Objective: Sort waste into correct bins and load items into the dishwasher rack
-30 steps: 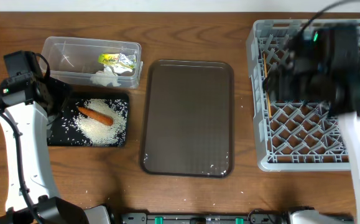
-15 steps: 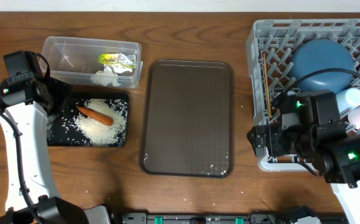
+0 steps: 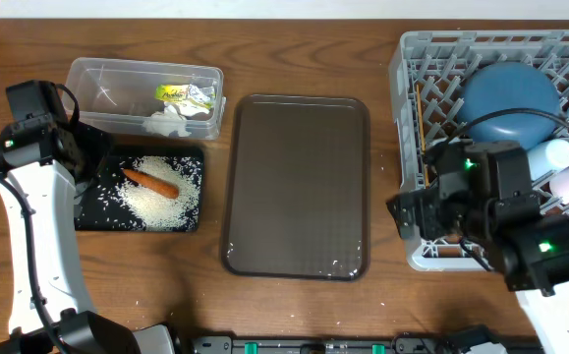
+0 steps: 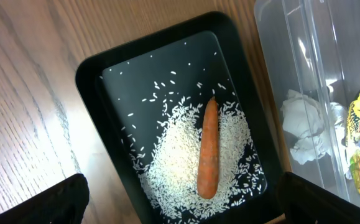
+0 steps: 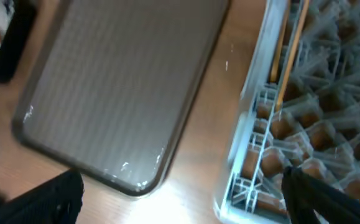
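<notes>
1. Right gripper (image 5: 186, 202) is apart and empty, at the rack (image 3: 412, 98) edge; a swing could bump the rack and jolt the chopsticks (image 5: 290, 56).
2. Left gripper (image 4: 180, 208) is apart and empty, above the carrot (image 4: 208, 149) on rice (image 4: 173, 162) in the black tray (image 4: 92, 81); dipping could scatter grains onto the bench (image 3: 294, 59).

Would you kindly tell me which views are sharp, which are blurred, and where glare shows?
Left wrist: sharp, rice grains distinct. Right wrist: blurred, dishwasher rack smeared, glints on the brown tray rim. Overhead: clear, evenly lit.
</notes>
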Controlling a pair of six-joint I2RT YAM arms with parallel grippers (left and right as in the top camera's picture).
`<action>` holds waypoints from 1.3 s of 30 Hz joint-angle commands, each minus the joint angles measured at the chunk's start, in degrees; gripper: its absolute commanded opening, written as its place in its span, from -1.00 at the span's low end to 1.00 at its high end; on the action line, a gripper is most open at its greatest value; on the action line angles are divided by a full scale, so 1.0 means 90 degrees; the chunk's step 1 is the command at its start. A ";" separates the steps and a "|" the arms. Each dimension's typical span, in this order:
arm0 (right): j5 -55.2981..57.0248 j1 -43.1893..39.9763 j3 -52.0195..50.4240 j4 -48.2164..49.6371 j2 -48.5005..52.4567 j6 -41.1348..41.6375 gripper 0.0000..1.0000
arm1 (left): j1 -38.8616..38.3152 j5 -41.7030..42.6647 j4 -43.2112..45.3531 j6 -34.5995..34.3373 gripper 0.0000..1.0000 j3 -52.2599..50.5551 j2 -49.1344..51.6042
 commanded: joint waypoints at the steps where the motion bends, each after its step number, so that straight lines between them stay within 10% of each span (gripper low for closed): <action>1: -0.0032 0.0095 -0.0857 0.0862 -0.0413 -0.0457 0.98 | 0.0027 -0.0075 -0.0036 0.0012 0.96 0.0007 0.0049; 19: -0.0342 -0.0328 -0.6800 0.8471 -0.4422 -0.0376 0.98 | 0.0027 -0.0075 -0.0036 0.0012 0.96 0.0007 0.0049; 39: 0.0124 -0.1562 -0.6856 0.6086 -0.6436 -0.0464 0.99 | 0.0027 -0.0075 -0.0036 0.0012 0.96 0.0007 0.0049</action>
